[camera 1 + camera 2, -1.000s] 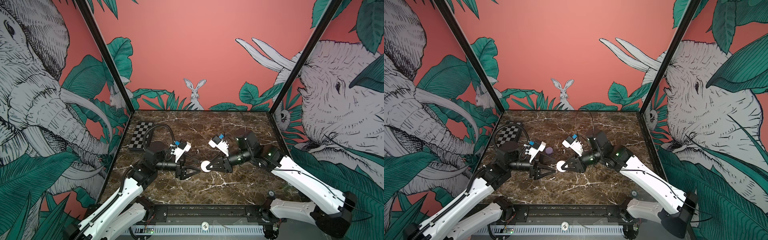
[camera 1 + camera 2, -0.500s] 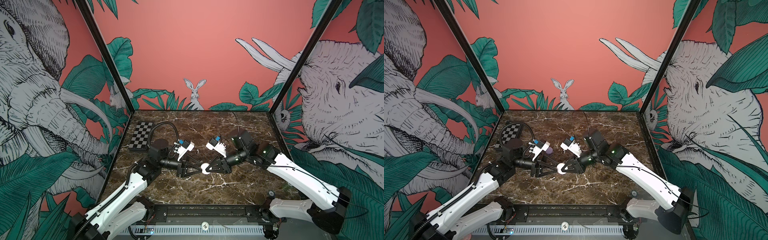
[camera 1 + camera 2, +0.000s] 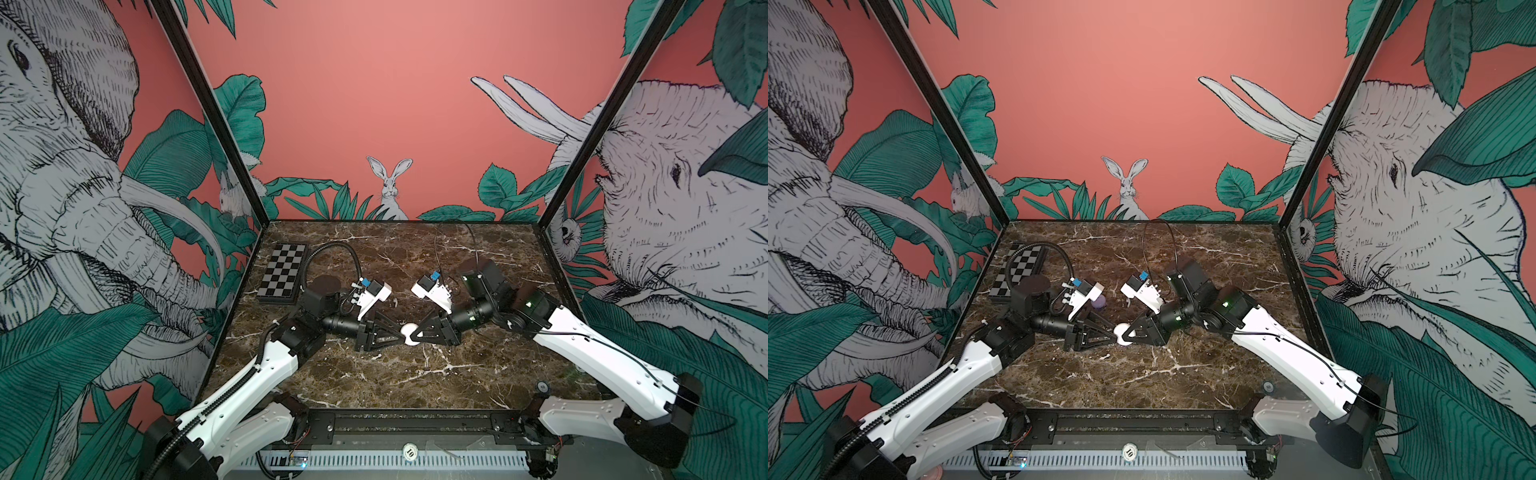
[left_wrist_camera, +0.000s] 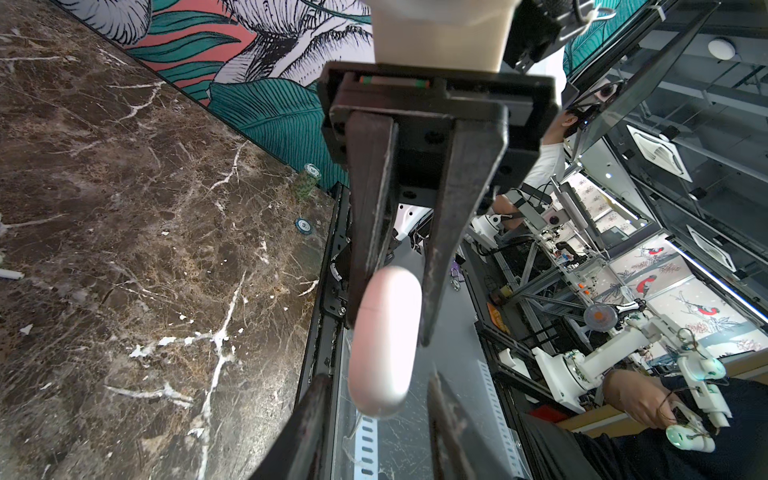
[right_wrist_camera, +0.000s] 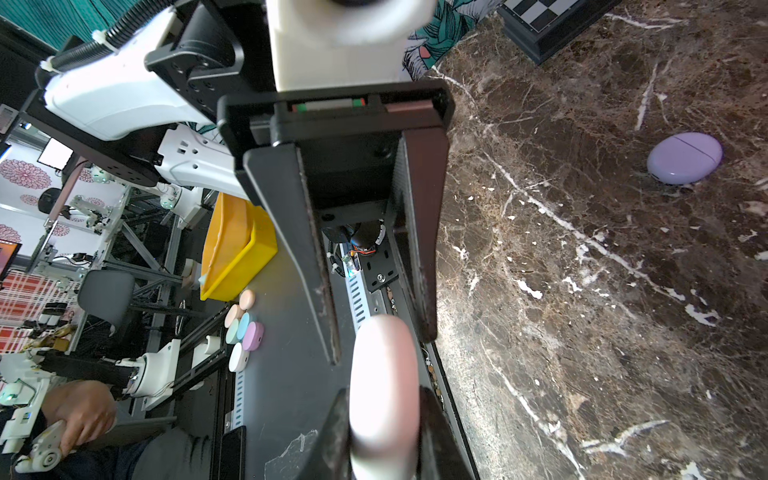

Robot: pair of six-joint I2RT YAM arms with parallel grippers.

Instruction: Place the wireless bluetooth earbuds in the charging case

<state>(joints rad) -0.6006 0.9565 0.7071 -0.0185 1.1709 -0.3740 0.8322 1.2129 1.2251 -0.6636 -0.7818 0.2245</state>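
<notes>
A white oval charging case (image 3: 409, 334) (image 3: 1122, 332) hangs above the middle of the marble table, closed, with its seam showing in the left wrist view (image 4: 386, 324). My right gripper (image 5: 384, 390) (image 3: 419, 332) is shut on one end of it (image 5: 384, 345). From the opposite side, my left gripper (image 4: 377, 376) (image 3: 402, 338) straddles the other end with narrow gaps at both fingers, so it is open. A closed lilac case (image 5: 685, 158) (image 3: 1099, 302) lies on the table behind the left gripper. A tiny white piece (image 3: 395, 302) lies behind the grippers; it is too small to tell whether it is one of the earbuds.
A checkerboard block (image 3: 282, 272) sits at the back left. A round chip (image 3: 542, 387) lies near the front right corner, and a green chip stack (image 4: 309, 170) stands by the wall there. A black rail (image 3: 415, 424) runs along the table's front edge.
My left gripper has narrowed its jaws around the case's free end. The right gripper shifted slightly left, still holding the case.
</notes>
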